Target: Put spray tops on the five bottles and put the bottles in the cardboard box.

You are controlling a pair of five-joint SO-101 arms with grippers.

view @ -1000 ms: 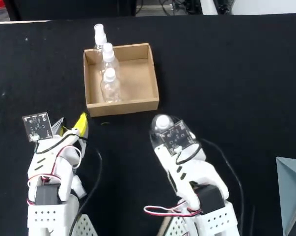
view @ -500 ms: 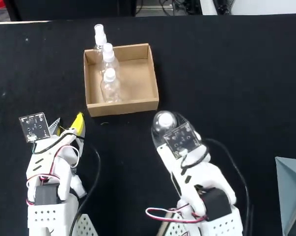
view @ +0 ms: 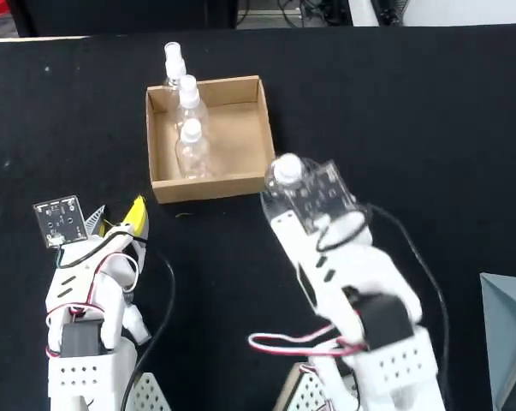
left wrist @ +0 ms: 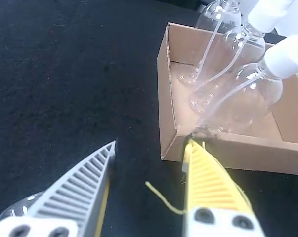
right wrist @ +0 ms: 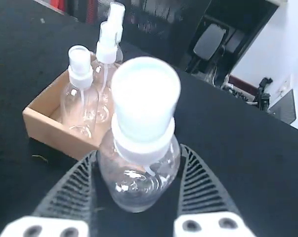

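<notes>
Left gripper (left wrist: 151, 145): jaws apart, holding nothing, just short of the near left corner of the cardboard box (view: 215, 184).
Scrap (left wrist: 161, 200): a thin yellowish thread on the black table (view: 412, 103), between the open jaws.
Right gripper (right wrist: 137, 170): closed on the held bottle (view: 285, 171), a finger on each side of its clear body.
Held bottle: upright with its long axis vertical and a white spray top on; outside the box, just beside its near right corner.
Deciding relation: the box's opening lies ahead and to the left of the held bottle, so the right arm is the nearer one.
In the way: the box's near wall and right wall meet right next to the bottle, which probably has to clear their rim.
Boxed bottles (view: 192, 145): three, upright and capped, in a row along the left wall.
Free room: the right half of the box floor (view: 240, 128) is bare, a likely landing spot.
</notes>
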